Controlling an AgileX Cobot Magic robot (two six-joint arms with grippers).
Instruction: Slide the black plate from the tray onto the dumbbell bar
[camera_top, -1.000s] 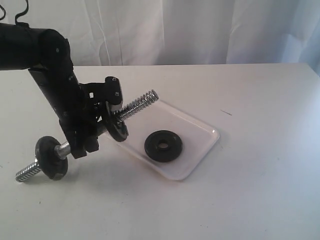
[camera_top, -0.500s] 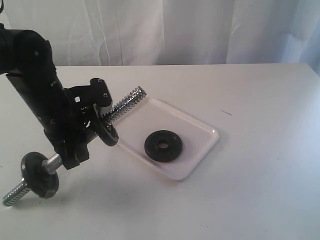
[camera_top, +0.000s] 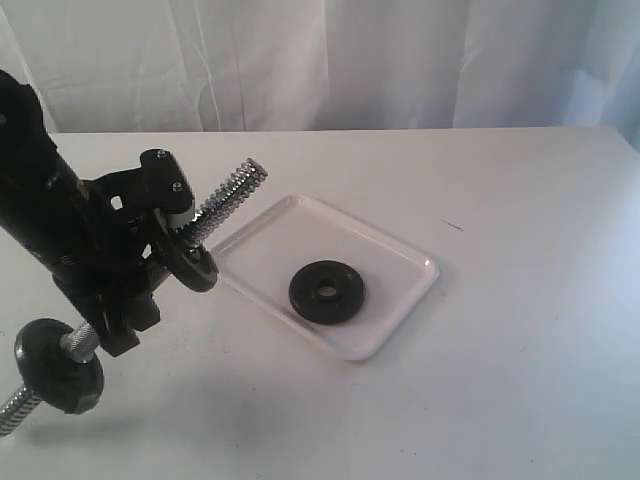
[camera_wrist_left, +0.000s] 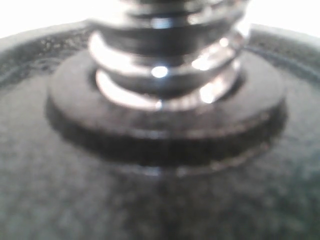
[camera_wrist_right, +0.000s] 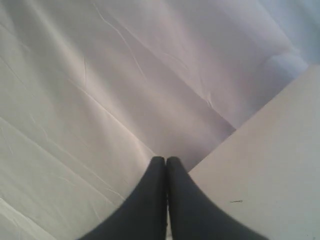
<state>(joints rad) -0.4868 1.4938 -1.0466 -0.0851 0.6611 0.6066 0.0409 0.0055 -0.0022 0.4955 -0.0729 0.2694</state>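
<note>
White table bears the tray; dumbbell bar gripped above; curtain behind.

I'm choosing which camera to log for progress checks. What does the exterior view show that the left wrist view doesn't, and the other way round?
Only exterior: the tray with a disc lying in it, and the tilt of the bar. Only left wrist: the raised ring around the hole of the plate, close around the bar's threads. Both: the plate sitting on the bar.
</note>
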